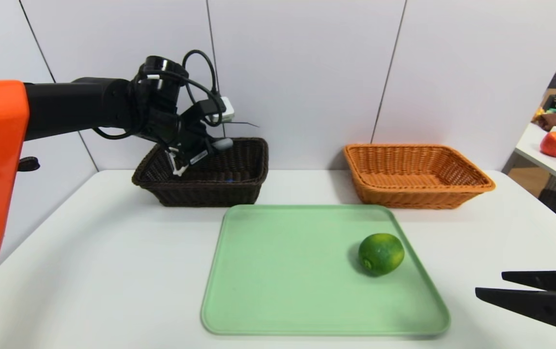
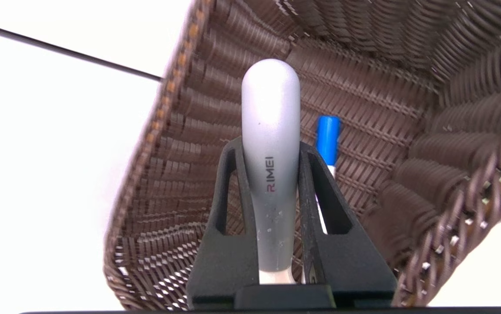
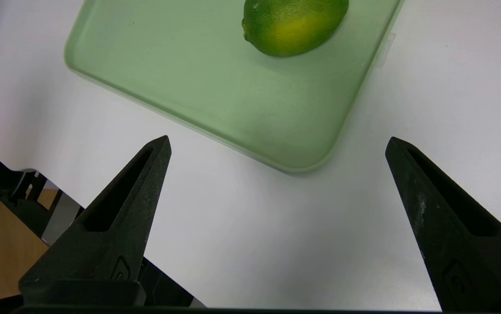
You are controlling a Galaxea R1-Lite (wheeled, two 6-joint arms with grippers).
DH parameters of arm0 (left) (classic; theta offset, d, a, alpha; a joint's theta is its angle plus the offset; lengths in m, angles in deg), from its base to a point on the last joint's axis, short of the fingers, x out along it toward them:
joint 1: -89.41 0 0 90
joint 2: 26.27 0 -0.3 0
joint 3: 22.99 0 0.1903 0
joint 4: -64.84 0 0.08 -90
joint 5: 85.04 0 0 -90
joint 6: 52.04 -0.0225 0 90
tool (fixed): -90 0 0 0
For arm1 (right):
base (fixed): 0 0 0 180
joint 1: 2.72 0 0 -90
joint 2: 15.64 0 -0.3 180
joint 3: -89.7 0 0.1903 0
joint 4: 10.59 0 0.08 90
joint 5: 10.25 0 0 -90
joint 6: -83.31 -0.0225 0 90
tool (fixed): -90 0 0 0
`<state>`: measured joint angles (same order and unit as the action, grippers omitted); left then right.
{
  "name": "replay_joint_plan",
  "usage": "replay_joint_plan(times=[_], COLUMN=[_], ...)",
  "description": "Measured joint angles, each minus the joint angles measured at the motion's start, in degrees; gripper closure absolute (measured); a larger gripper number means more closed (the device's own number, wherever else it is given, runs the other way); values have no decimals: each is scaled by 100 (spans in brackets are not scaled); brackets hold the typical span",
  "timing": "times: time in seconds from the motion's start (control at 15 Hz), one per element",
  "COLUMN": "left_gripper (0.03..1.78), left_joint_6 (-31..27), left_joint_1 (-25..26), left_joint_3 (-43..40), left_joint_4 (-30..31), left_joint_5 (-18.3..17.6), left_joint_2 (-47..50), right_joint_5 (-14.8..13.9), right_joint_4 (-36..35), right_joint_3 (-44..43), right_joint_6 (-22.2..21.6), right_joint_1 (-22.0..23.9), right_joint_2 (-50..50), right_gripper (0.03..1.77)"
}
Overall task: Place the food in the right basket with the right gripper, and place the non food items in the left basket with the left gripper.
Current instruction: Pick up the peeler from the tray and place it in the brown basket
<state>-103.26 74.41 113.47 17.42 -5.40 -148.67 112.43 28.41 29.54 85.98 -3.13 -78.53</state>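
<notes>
Peeler (image 2: pixel 272 165) in left pincer (image 2: pixel 271 146), basket (image 1: pixel 205 193) (brown) below

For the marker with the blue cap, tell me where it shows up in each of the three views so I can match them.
Head view: only a speck of its blue cap shows, low inside the dark basket.
Left wrist view: right of the picture's centre, behind the peeler handle.
Right wrist view: not in it.
Shared landmark: the dark basket, in the head and left wrist views only.
</notes>
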Motion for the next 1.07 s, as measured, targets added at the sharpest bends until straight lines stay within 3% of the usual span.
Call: replay_joint_plan(times=[0.4, 1.07], left_gripper=[151, 151], left_joint_6=[6, 85], left_joint_1=[6, 6], left_joint_3=[2, 6], left_joint_4=[741, 779], left_joint_5=[50, 59], left_joint_2=[-284, -551], right_joint_5=[11, 6], right_joint_4=[11, 24], right_joint_3=[79, 127], right_joint_6=[-6, -22], right_joint_1=[0, 0], right_joint_2=[94, 236], right_gripper=[10, 9])
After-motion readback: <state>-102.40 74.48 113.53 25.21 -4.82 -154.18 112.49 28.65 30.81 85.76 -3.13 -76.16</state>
